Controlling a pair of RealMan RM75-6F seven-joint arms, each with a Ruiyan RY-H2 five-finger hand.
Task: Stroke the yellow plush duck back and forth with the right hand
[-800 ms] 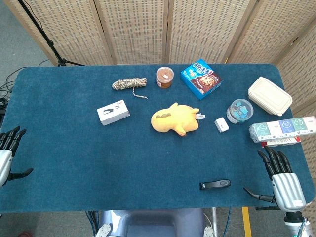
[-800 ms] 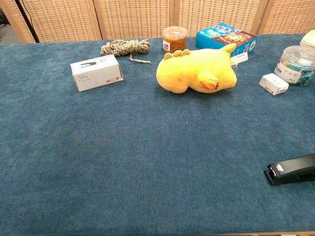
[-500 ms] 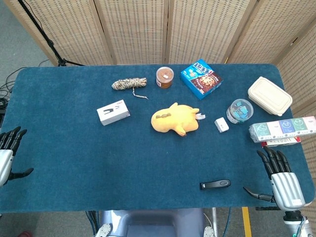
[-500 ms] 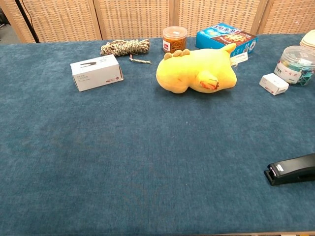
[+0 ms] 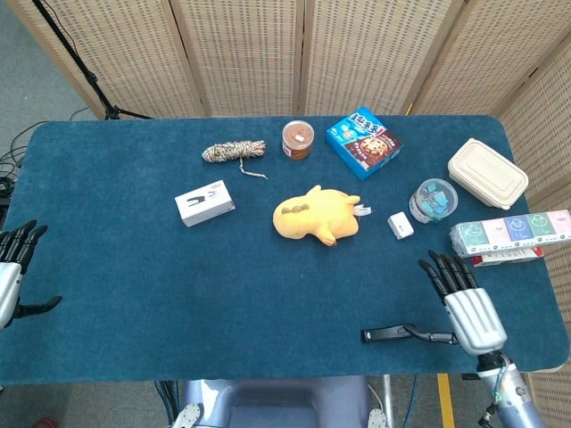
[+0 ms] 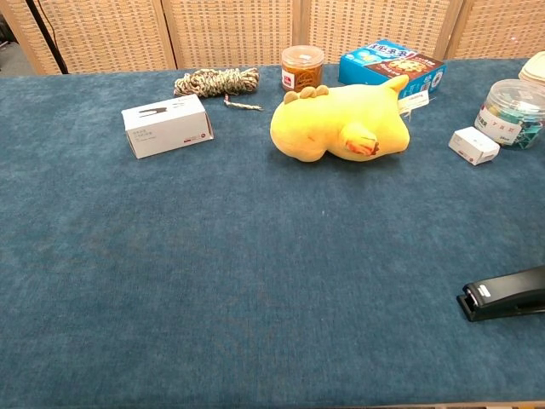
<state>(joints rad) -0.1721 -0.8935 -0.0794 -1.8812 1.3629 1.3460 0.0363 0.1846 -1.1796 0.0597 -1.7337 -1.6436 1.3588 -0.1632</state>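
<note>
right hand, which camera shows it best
The head view. The right hand shows whole there, fingers spread over the table's near right side, beside the black stapler, well short of the yellow plush duck. The chest view shows nothing of it.

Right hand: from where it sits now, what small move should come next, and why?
Probably carry the right hand forward and to its left toward the yellow plush duck. The hand is open near the table's front edge, beside the black stapler, well short of the duck, which lies untouched mid-table.
</note>
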